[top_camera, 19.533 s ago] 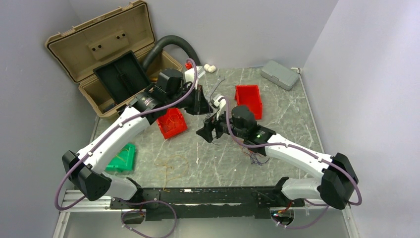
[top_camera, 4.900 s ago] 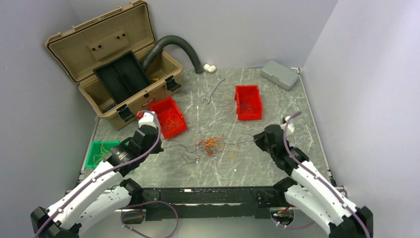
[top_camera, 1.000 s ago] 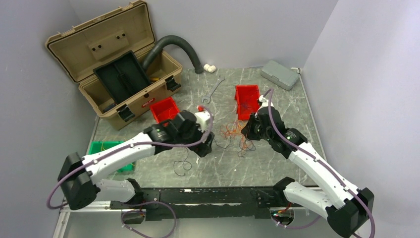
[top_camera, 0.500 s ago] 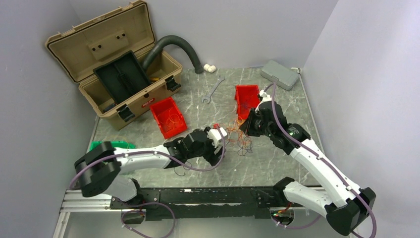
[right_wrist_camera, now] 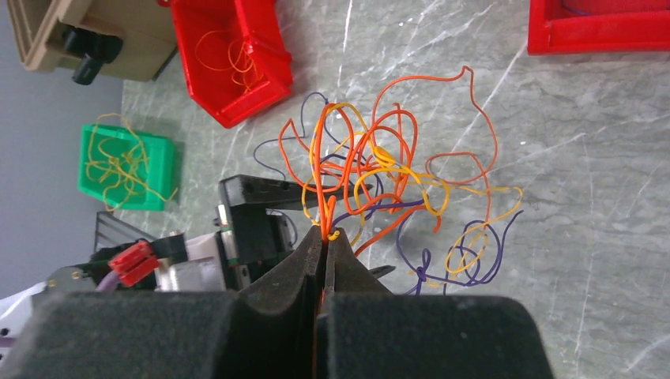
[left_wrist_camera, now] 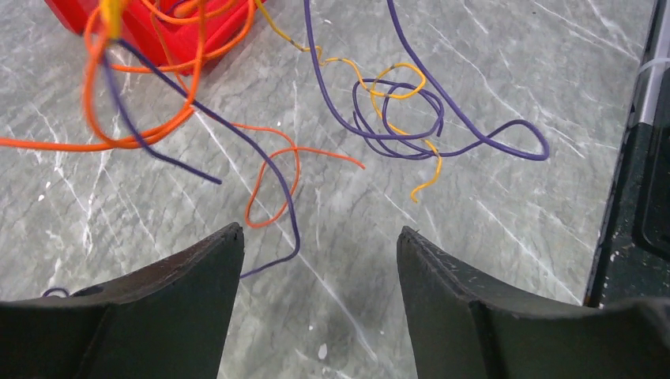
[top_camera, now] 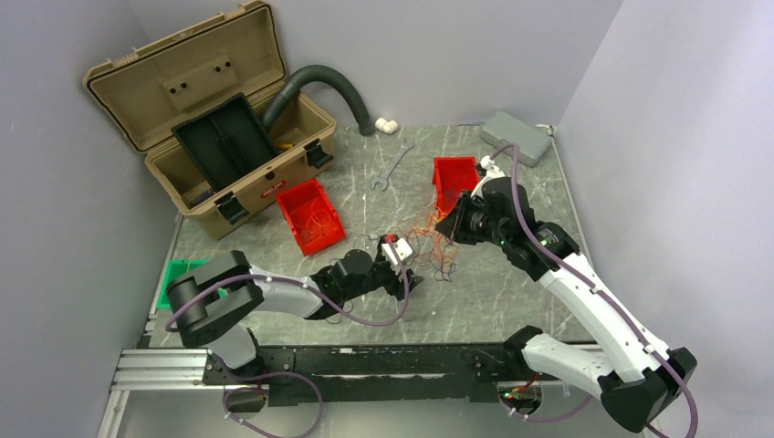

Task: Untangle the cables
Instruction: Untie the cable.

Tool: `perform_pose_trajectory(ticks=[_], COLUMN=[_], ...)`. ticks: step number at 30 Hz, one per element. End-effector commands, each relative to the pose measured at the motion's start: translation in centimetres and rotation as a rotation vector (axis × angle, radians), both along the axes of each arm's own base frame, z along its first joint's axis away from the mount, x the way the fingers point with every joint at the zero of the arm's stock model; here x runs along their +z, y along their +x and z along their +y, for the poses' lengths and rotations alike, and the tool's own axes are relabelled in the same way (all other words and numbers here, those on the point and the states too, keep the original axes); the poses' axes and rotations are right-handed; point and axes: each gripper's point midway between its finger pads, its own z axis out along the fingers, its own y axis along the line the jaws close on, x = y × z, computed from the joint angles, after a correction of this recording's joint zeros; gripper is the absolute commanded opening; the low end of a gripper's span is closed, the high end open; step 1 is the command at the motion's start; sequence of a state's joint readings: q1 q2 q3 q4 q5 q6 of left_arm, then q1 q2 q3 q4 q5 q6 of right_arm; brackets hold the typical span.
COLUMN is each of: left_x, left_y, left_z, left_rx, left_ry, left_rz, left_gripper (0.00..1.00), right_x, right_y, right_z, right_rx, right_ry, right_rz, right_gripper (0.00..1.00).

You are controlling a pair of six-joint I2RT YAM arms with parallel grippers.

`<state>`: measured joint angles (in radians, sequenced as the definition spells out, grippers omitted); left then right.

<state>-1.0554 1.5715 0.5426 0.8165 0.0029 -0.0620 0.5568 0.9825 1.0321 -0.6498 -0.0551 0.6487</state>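
**Top external view.** The right gripper (top_camera: 449,225) is over the middle of the marble table (top_camera: 511,292). The cables (top_camera: 425,239), a loose tangle of orange, yellow and purple strands, spread from its tip toward the left. The left gripper (top_camera: 408,279) lies low over the table, just beside the near edge of that tangle. Its finger spacing cannot be told from here. 1 red bin (top_camera: 312,215) stands left of the tangle, near the open tan toolbox (top_camera: 205,109). A second red bin (top_camera: 454,178) stands just behind the right gripper. A green bin (top_camera: 187,274) sits at the table's left edge.

**Left wrist view.** The left gripper's 2 dark fingers (left_wrist_camera: 182,308) stand wide apart with bare marble between them, and they grip nothing. A purple strand curves close to the picture-left fingertip, and contact cannot be told. Ahead of the fingers are an orange loop and a coil of purple and yellow wire, the coil lying on the table toward the right. Thicker orange loops cross the upper left corner.

**Right wrist view.** The right gripper's 2 fingers (right_wrist_camera: 284,284) are pressed together and pinch a bunch of orange and yellow strands at their tips. The rest of the tangle fans out beyond the tips, with purple strands trailing to the right. The black body of the left gripper shows beneath the tangle. Thin orange wires lie in the red bin and yellow wires in the green bin.
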Motion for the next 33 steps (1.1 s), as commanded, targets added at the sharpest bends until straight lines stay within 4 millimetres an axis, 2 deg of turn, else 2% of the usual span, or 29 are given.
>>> perform_pose_trajectory(ticks=[1, 3, 6, 8, 9, 10, 15, 17, 20, 21, 23, 27, 31, 32, 33], left_x=[3.2, 2.8, 2.7, 2.7, 7.0, 2.9, 2.3, 1.5, 0.9, 0.7, 0.9, 0.9, 1.2, 1.3, 1.1], left_y=[1.3, 1.8, 2.6, 2.9, 2.8, 2.9, 1.8, 1.3, 1.1, 1.1, 0.8, 1.1, 1.0, 1.1, 1.0], left_z=[-2.3, -2.5, -1.9, -1.3, -0.5, -0.2, 3.5, 4.9, 6.8, 7.4, 7.8, 7.7, 7.2, 7.3, 7.7], left_rx=[-0.004, 0.011, 0.071, 0.104, 0.122, 0.138, 0.188, 0.200, 0.253, 0.269, 0.253, 0.266, 0.257, 0.271, 0.291], left_ry=[-0.106, -0.097, -0.099, -0.076, -0.154, -0.060, -0.058, -0.048, -0.037, -0.040, -0.051, -0.003, 0.055, 0.064, 0.089], left_rz=[-0.080, -0.078, -0.087, -0.080, -0.115, -0.067, -0.015, 0.026, 0.072, 0.084, 0.084, 0.102, 0.151, 0.168, 0.189], left_gripper=[0.70, 0.58, 0.26, 0.00, 0.00, 0.00, 0.00, 0.00, 0.00, 0.00, 0.00, 0.00, 0.00, 0.00, 0.00], right_x=[3.4, 4.0, 4.3, 3.7, 3.2, 2.7, 0.9, 0.5, 0.2, -0.1, -1.0, -4.3, -6.6, -7.2, -7.7], right_y=[0.2, 0.3, 0.4, 0.9, 1.0, 1.2, 0.4, -0.2, -1.0, -1.0, -0.5, -0.9, -0.8, -0.9, -0.9], right_z=[0.6, 0.3, -0.7, -2.5, -3.9, -5.5, -12.9, -15.6, -17.8, -17.8, -16.4, -15.2, -12.2, -11.5, -10.8], right_rx=[0.003, -0.015, -0.062, -0.152, -0.224, -0.310, -0.640, -0.741, -0.815, -0.804, -0.716, -0.668, -0.488, -0.441, -0.394], right_ry=[0.072, 0.080, 0.063, 0.014, -0.019, -0.050, -0.153, -0.204, -0.258, -0.271, -0.267, -0.266, -0.232, -0.223, -0.221], right_rz=[-0.054, -0.069, -0.079, -0.074, -0.064, -0.054, -0.056, -0.065, -0.076, -0.077, -0.067, 0.028, 0.067, 0.079, 0.085], right_gripper=[0.00, 0.00, 0.00, 0.00, 0.00, 0.00, 0.00, 0.00, 0.00, 0.00, 0.00, 0.00, 0.02, 0.15, 0.45])
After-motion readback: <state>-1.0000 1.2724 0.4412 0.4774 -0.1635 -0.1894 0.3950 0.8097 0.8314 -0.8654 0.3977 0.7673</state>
